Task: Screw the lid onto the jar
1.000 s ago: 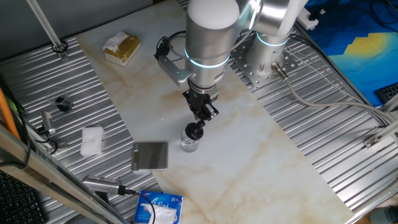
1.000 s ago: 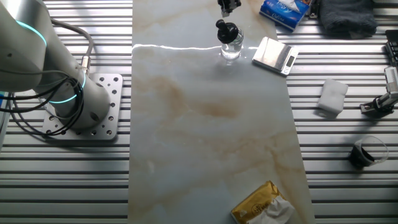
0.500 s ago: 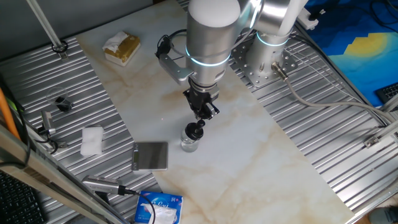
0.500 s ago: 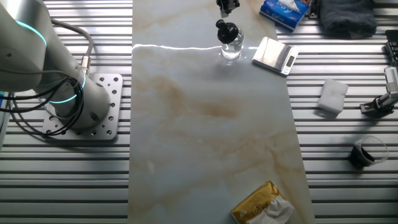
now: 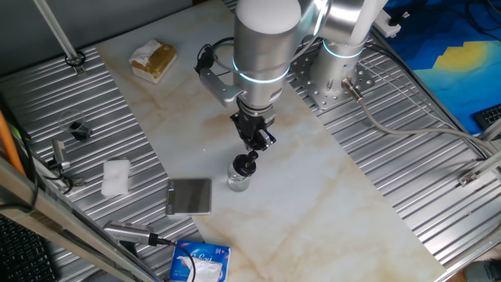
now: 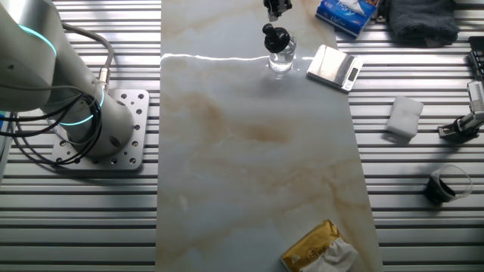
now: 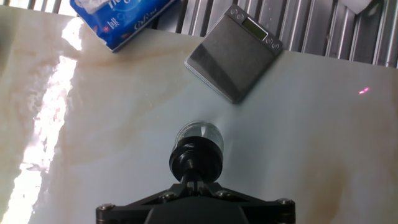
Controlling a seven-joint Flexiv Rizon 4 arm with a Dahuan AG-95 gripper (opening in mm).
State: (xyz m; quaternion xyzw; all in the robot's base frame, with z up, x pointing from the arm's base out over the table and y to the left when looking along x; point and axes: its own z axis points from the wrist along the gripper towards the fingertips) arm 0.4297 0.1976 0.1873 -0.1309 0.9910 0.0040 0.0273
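Evidently the lid sits atop the jar beside the grey scale, with the gripper just above; the gripper is set closed, but thread tightness cannot be told.

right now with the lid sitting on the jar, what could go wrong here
The lid looks centred on the jar in the hand view, but it may be only perched or cross-threaded. The small jar stands loose on the smooth marble table, so it could spin or tip under the gripper. If it slides, the scale is nearby.
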